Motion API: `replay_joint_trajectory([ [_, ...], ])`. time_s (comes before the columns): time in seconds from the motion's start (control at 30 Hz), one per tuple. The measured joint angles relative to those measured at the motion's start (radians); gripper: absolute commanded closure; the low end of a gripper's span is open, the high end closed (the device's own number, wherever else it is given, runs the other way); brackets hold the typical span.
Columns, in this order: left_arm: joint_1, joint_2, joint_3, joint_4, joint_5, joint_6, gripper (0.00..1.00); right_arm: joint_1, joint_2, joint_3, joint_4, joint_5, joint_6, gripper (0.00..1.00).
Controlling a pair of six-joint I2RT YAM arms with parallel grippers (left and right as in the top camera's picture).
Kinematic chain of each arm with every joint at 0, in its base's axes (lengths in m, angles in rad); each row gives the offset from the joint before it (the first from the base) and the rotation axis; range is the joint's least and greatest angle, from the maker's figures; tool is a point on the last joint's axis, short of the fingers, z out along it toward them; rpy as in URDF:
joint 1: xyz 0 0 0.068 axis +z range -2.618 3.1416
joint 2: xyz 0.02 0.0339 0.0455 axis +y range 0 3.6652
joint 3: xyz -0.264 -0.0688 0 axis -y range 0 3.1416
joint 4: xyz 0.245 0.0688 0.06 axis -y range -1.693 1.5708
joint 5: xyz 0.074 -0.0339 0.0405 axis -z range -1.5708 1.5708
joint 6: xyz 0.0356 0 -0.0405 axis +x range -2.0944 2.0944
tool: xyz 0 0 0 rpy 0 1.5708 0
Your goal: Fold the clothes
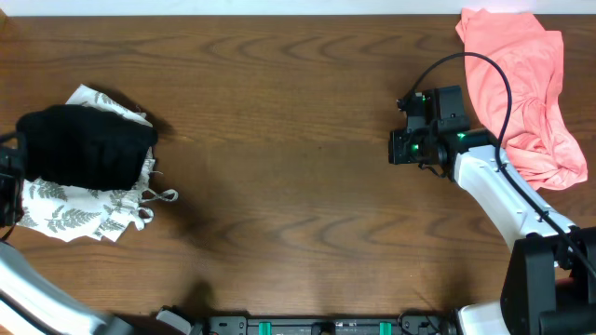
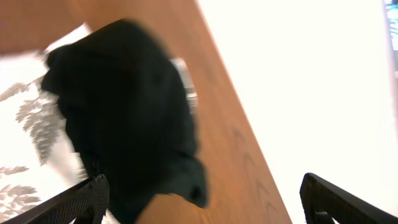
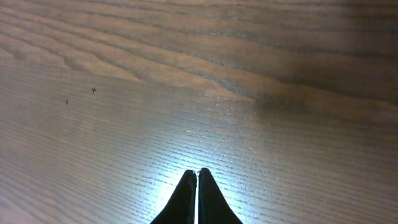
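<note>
Jaws of the left gripper (image 2: 202, 196) stand spread wide, released, above the black shirt (image 1: 88, 144), which lies bunched on a leaf-print garment (image 1: 65, 209) at the left of the wood-grain table (image 1: 298, 140). The right gripper (image 3: 198, 186) is clenched on nothing.

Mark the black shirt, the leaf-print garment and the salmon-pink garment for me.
black shirt (image 1: 86, 146), overhead view, middle of the bunched heap.
leaf-print garment (image 1: 58, 218), overhead view, the lower part showing from under the black shirt.
salmon-pink garment (image 1: 540, 74), overhead view, middle of the cloth.
</note>
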Motion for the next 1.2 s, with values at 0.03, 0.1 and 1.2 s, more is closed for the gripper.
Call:
replay_joint_trajectory([
  [0.03, -0.016, -0.05, 0.0, 0.0, -0.004, -0.003, 0.02, 0.0, 0.0, 0.0, 0.002, 0.0, 0.0, 0.96],
  [0.1, -0.055, -0.118, 0.0, -0.002, -0.005, -0.003, 0.02, 0.0, 0.0, 0.0, 0.009, 0.0, 0.0, 0.96],
  [1.2, -1.501, -0.457, 0.0, -0.453, -1.152, 0.188, 0.02, -0.146, -0.983, -0.005, -0.025, 0.007, -0.087, 0.01],
])
